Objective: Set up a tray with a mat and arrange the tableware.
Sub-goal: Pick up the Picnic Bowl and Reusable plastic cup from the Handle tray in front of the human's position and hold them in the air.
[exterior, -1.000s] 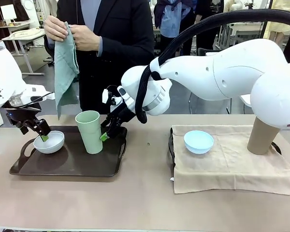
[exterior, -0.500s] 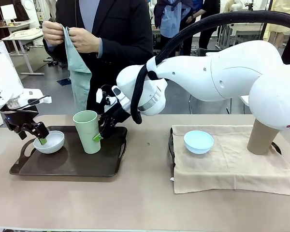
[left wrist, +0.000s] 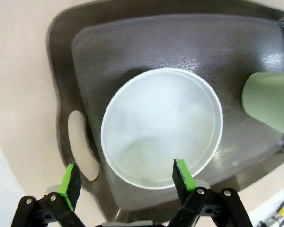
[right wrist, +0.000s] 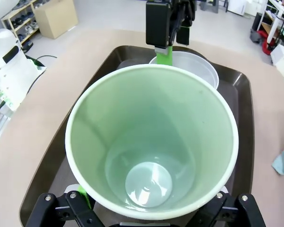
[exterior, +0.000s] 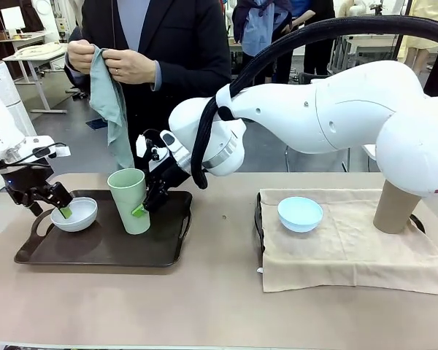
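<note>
Pale green, tall handleless cup (exterior: pixel 129 200) stands slightly tilted on the dark brown tray (exterior: pixel 102 251), flanked by the wide-spread jaws of the right gripper (exterior: pixel 140 209) at its 3 o'clock. At its 9 o'clock, the left gripper (left wrist: pixel 126 176), jaws parted, straddles the rim of the small white round bowl (left wrist: pixel 161 127).

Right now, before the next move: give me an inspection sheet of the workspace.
Surface: beige table carrying two trays.
Job's things: white bowl, pale green cup on the dark tray; light blue bowl, tan cup on the mat over the second tray.
Clutter: nothing seen.
Pincers: left pincer open astride the white bowl's rim; right pincer open around the pale green cup.
Cables: black hose looping over the right arm.
Surroundings: person opposite, hands holding a green cloth.
</note>
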Robot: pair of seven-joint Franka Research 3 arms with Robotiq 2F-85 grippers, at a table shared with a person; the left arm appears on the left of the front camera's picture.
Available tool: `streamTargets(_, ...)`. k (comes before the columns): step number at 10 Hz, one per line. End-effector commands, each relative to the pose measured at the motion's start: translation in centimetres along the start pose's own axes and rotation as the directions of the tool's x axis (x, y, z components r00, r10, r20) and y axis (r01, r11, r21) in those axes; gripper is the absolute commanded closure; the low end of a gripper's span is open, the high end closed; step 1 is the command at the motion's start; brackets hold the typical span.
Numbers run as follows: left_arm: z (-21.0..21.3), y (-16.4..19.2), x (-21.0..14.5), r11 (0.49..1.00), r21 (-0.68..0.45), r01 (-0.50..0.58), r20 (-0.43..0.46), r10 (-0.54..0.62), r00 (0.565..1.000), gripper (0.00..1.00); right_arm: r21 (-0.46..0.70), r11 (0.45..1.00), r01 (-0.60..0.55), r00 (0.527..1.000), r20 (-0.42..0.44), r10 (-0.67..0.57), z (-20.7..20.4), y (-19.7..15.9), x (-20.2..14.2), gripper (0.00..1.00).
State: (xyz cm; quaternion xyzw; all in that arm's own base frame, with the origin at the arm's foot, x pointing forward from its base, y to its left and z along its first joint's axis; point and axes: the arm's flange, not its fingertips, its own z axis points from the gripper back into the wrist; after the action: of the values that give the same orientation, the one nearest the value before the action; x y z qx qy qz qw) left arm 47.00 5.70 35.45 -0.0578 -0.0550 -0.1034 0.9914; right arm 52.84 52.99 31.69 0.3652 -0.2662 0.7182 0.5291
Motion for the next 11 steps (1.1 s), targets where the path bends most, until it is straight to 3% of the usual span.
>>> streamTargets(1, -0.4, 0.71, 0.57, 0.999, -0.045, 0.011, 0.004, -0.011, 1.0, 0.0, 0.009, 0.999, -0.033, 0.999, 0.013, 0.033, -0.44, -0.74, 0.34, 0.0)
streamTargets(4, -0.74, 0.43, 1.12, 0.999, -0.049, 0.005, 0.001, -0.005, 1.0, 0.0, 0.019, 0.997, -0.079, 0.996, 0.037, 0.078, -0.97, -0.69, 0.53, 0.0)
streamTargets(5, -0.67, 0.43, 1.15, 0.999, -0.052, 0.009, 0.008, -0.009, 1.0, 0.28, 0.02, 0.995, -0.095, 0.995, 0.041, 0.094, -0.97, -0.65, 0.51, 0.59)
streamTargets(6, -0.47, 0.53, 1.21, 0.998, -0.055, 0.007, 0.014, -0.006, 1.0, 0.56, 0.021, 0.995, -0.094, 0.995, 0.038, 0.094, -0.96, -0.71, 0.49, 0.59)
streamTargets(7, -0.29, 0.58, 1.15, 0.998, -0.056, 0.007, 0.016, -0.006, 1.0, 0.84, 0.022, 0.996, -0.091, 0.995, 0.037, 0.09, -0.96, -0.71, 0.49, 1.0)
streamTargets(8, -0.16, 0.55, 1.22, 0.998, -0.055, 0.006, 0.017, -0.005, 1.0, 1.0, 0.023, 0.996, -0.09, 0.995, 0.037, 0.089, -0.97, -0.77, 0.52, 0.64)
streamTargets(9, -0.2, 0.56, 1.13, 0.998, -0.055, 0.004, 0.019, -0.003, 1.0, 1.0, 0.028, 0.996, -0.089, 0.996, 0.033, 0.088, -1.02, -0.73, 0.49, 1.0)
streamTargets(10, -0.34, 0.61, 1.04, 0.999, -0.049, 0.003, 0.019, -0.002, 1.0, 1.0, 0.03, 0.995, -0.095, 0.995, 0.031, 0.094, -1.0, -0.7, 0.53, 1.0)
streamTargets(11, -0.45, 0.7, 0.88, 0.999, -0.048, 0.002, 0.017, -0.001, 1.0, 0.91, 0.031, 0.994, -0.102, 0.994, 0.035, 0.101, -0.98, -0.7, 0.55, 1.0)
